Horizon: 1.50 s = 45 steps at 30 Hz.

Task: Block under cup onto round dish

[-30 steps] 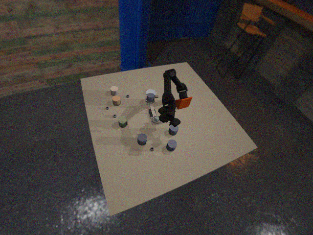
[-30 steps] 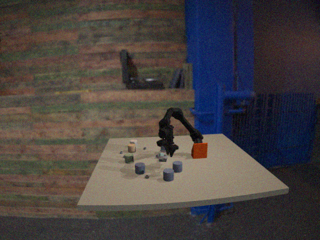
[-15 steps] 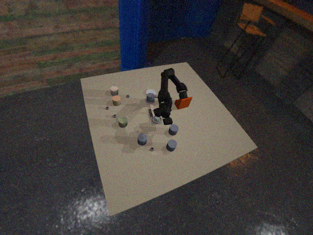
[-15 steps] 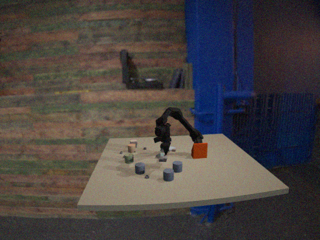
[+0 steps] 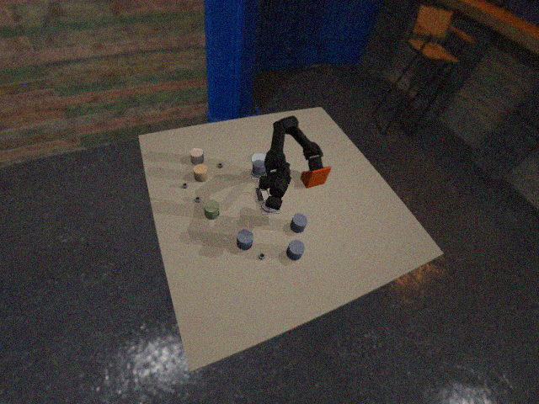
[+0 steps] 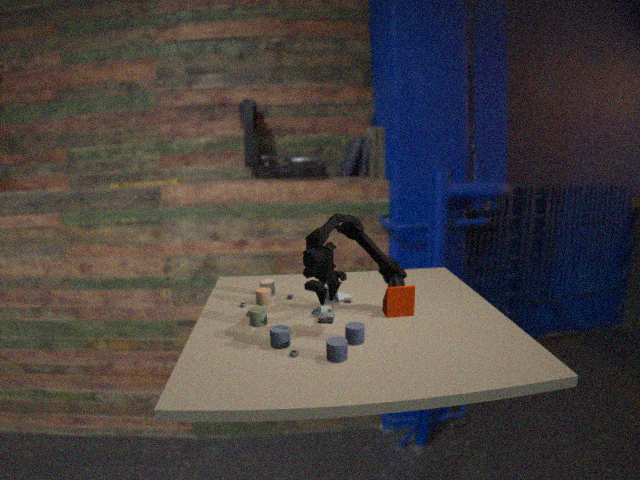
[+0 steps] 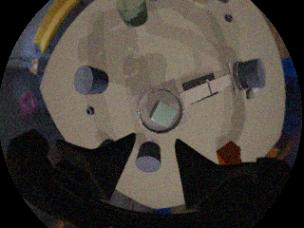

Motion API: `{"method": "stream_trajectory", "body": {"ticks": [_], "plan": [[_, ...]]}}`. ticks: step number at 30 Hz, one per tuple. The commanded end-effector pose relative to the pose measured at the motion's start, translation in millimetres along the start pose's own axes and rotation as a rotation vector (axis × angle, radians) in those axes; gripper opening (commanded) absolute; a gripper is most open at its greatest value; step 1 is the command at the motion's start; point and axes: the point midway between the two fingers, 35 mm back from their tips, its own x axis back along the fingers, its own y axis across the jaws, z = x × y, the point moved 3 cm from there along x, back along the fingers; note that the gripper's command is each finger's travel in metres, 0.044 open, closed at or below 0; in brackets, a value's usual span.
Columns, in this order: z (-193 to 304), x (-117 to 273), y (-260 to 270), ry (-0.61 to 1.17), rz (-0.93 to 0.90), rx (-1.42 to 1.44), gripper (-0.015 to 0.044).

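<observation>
The pale green block [image 6: 324,308] [image 7: 163,113] lies uncovered on the near round pan of the balance [image 7: 209,89]. A blue-grey cup [image 5: 258,167] [image 7: 252,74] stands on the balance's other end. The white round dish [image 5: 258,157] [image 6: 344,297] is just behind that cup in the top view. My gripper [image 6: 328,302] [image 7: 156,140] points down, open and empty, close above the block's end of the balance. In the top view the gripper hides the block. Another blue-grey cup [image 5: 299,223] [image 6: 355,333] [image 7: 148,157] stands on the table; whether it came from the balance cannot be told.
Two more blue-grey cylinders [image 5: 245,240] [image 5: 296,250] stand near the front. A green cylinder [image 5: 211,209] [image 6: 257,316], an orange one [image 5: 200,172] and a pale one [image 5: 197,156] stand left. An orange panel [image 5: 315,177] [image 6: 399,301] stands by the arm's base. Several small dark rings lie about.
</observation>
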Motion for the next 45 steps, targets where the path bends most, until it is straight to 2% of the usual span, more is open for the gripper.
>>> {"method": "stream_trajectory", "body": {"ticks": [1, 9, 45], "plan": [[-11.4, 4.2, -1.2, -0.005, -0.003, -0.137, 0.0260], [-25.3, 7.7, -5.4, -0.011, 0.002, -0.361, 0.0260], [-26.3, -44.3, -6.0, -0.013, 0.003, -0.361, 0.0260]]}}
